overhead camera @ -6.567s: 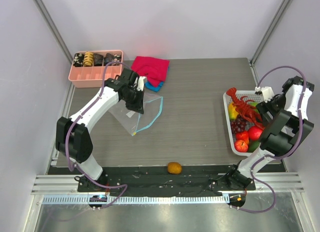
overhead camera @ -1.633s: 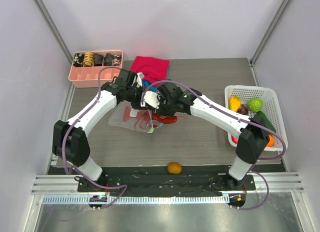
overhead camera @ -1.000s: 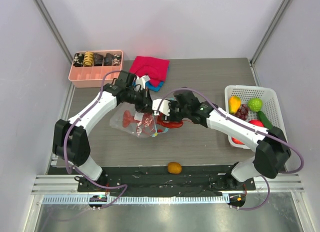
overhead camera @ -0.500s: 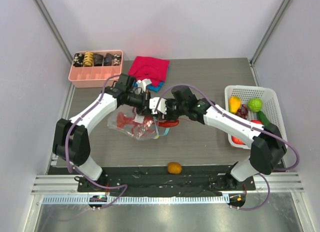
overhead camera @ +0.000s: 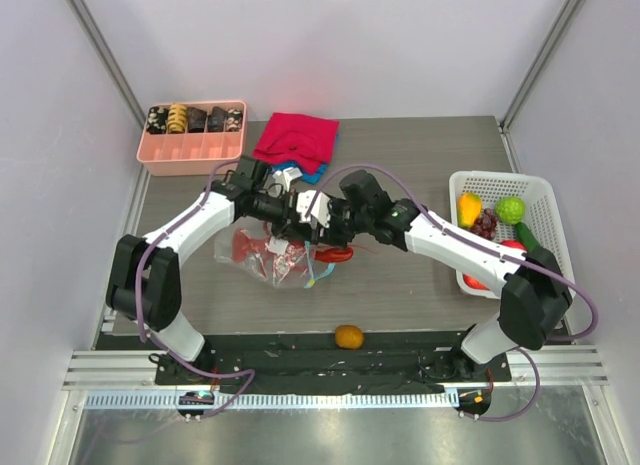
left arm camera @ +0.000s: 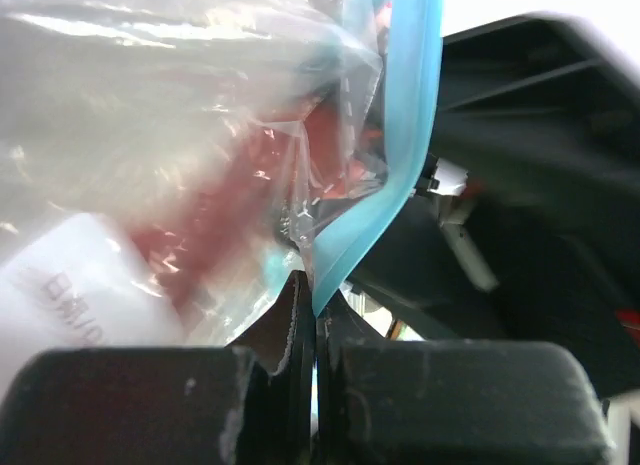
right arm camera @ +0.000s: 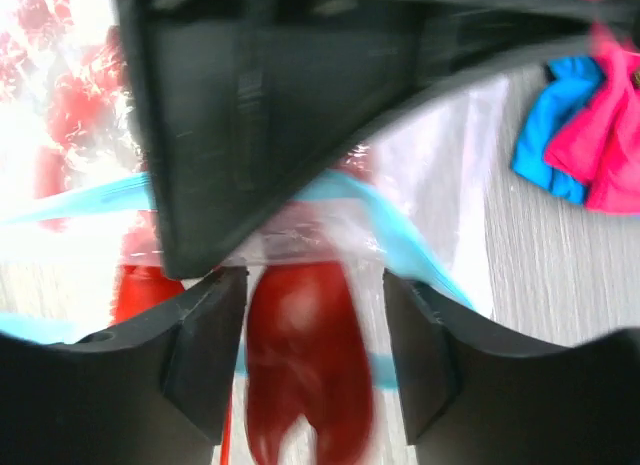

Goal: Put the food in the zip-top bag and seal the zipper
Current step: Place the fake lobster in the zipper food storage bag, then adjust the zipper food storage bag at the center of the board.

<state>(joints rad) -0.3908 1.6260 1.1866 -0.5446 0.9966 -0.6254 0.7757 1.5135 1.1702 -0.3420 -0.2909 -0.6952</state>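
Note:
The clear zip-top bag (overhead camera: 262, 260) lies at the table's middle left, its mouth facing right. My left gripper (overhead camera: 283, 213) is shut on the bag's upper mouth edge, with the teal zipper (left arm camera: 400, 165) pinched between its jaws (left arm camera: 315, 305). The red lobster (overhead camera: 258, 247) lies mostly inside the bag; a claw (overhead camera: 336, 253) sticks out. My right gripper (overhead camera: 318, 221) is at the mouth, its jaws open on either side of the lobster's claw (right arm camera: 300, 355). An orange fruit (overhead camera: 348, 336) lies on the black front strip.
The white mesh basket (overhead camera: 545, 190) at the right holds yellow (overhead camera: 469, 207), green (overhead camera: 511, 209) and red (overhead camera: 512, 247) fruits. A pink tray (overhead camera: 192, 135) with patterned pieces stands at the back left. Folded red and blue cloths (overhead camera: 298, 138) lie beside it.
My right arm carried the lobster from the basket to the bag and pushed it in. In the last half second both grippers shifted slightly; the lobster sits deeper in the bag.

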